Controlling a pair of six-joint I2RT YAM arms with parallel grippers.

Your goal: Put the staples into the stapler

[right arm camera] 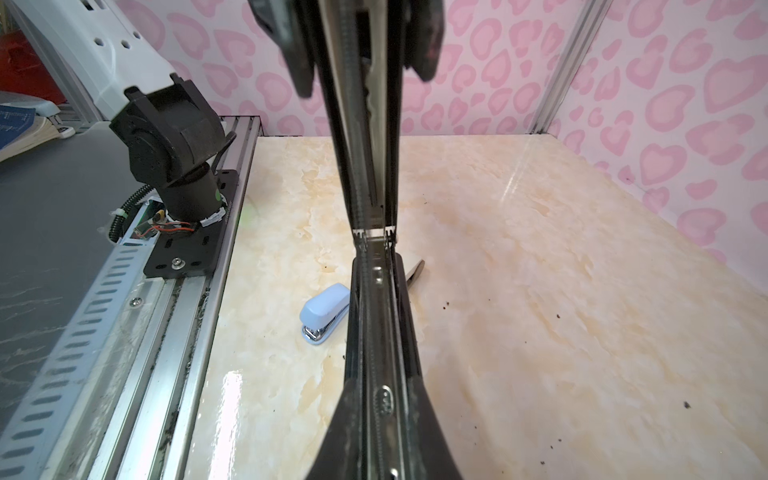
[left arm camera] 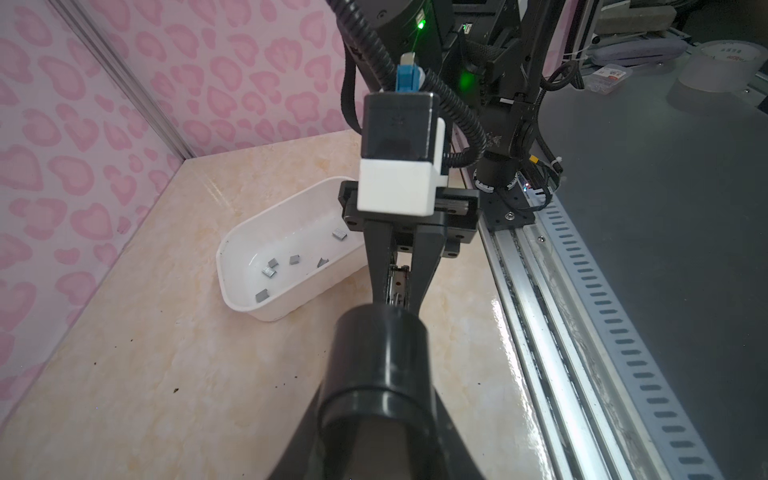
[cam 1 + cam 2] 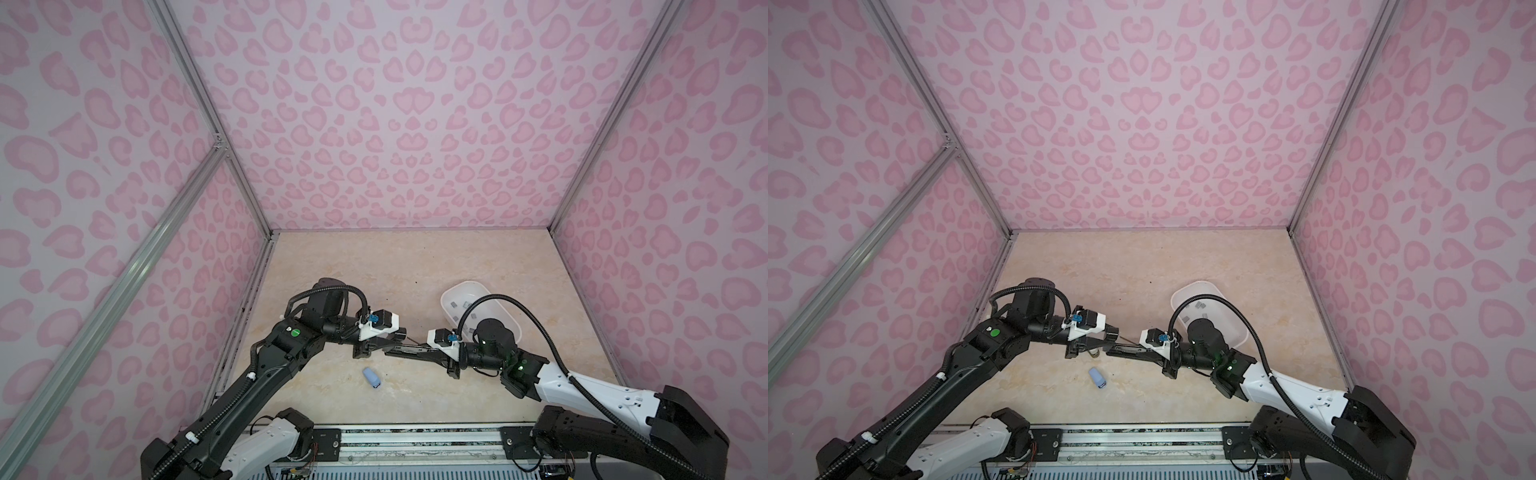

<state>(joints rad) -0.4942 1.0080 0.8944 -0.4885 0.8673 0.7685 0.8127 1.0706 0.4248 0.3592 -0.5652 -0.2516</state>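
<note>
A black stapler [image 3: 409, 352] hangs opened out above the table between my two arms. My left gripper [image 3: 388, 344] is shut on its black top cover [image 2: 378, 365]. My right gripper [image 1: 380, 390] is shut on the metal magazine rail [image 1: 376, 291], whose hinge [image 1: 374, 239] lies midway along. In the left wrist view the right gripper's fingers [image 2: 424, 266] clamp that rail. The staples [image 2: 270, 270], small grey blocks, lie loose in a white tray [image 3: 461, 284] behind the right arm. Whether any staples sit in the rail I cannot tell.
A small light-blue stapler [image 3: 371, 377] lies on the marble tabletop, in front of and below the held one; it also shows in the right wrist view as the blue stapler [image 1: 324, 311]. Pink patterned walls enclose three sides. An aluminium rail [image 3: 415, 440] runs along the front edge.
</note>
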